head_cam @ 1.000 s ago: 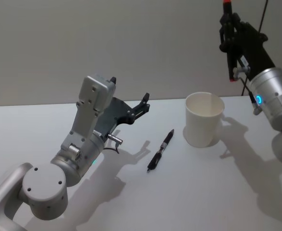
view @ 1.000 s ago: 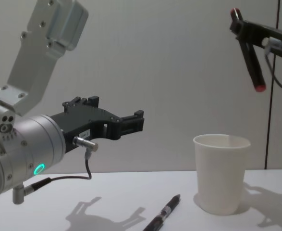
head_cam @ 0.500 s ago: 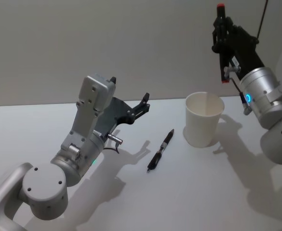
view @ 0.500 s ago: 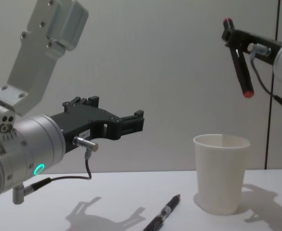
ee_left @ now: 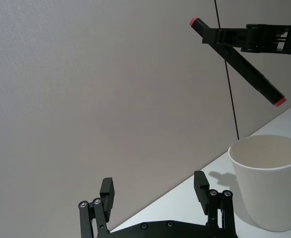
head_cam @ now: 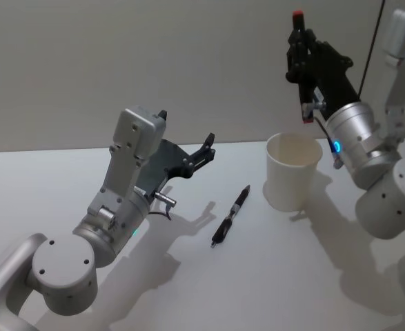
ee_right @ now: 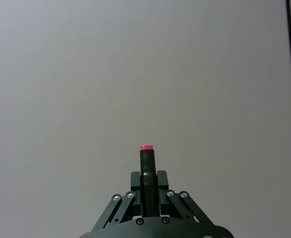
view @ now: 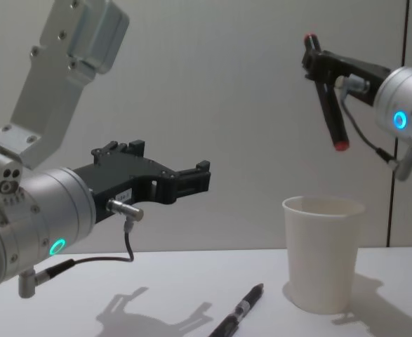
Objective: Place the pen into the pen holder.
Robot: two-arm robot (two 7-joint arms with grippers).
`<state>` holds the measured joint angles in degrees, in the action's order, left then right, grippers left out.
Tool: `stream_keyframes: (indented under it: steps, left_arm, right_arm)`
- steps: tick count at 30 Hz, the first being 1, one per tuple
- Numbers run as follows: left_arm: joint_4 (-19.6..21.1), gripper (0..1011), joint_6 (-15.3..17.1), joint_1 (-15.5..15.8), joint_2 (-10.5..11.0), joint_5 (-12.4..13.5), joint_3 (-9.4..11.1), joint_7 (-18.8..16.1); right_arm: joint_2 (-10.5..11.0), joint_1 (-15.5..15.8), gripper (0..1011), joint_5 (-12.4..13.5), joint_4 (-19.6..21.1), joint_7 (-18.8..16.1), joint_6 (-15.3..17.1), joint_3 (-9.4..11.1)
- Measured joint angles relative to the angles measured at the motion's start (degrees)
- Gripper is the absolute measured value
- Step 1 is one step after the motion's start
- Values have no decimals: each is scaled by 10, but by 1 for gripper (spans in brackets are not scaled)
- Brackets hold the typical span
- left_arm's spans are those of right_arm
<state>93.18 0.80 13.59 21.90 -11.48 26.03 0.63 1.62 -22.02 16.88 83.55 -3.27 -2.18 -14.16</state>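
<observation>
Right pincer (view: 320, 67) is clamped on a red-tipped pen (view: 332, 112), holding it tilted in the air above the cup (view: 323, 253), lower tip clear of the rim. The cup stands upright on the surface (head_cam: 292, 276), at 2 o'clock from a second pen (head_cam: 230, 216) lying flat. Left pincer (ee_left: 154, 187) hovers wide open, empty, at 10 o'clock from that pen.

Bright, even light leaves soft grey shadows on the white table (head_cam: 188, 296).

Lab-like test bench — plain white table (head_cam: 209, 296), blank grey wall (head_cam: 119, 55), thin black line (ee_left: 231, 99) down it
</observation>
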Motion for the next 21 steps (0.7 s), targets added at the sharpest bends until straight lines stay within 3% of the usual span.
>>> stream_keyframes:
  steps: [11, 21]
  left_arm:
    - [0, 1001, 0, 0, 0, 0, 0, 0]
    - [0, 1001, 0, 0, 0, 0, 0, 0]
  right_arm:
    - [-9, -2, 177, -69, -41, -4, -62, -17]
    - [-9, 6, 177, -107, -62, 0, -92, -23]
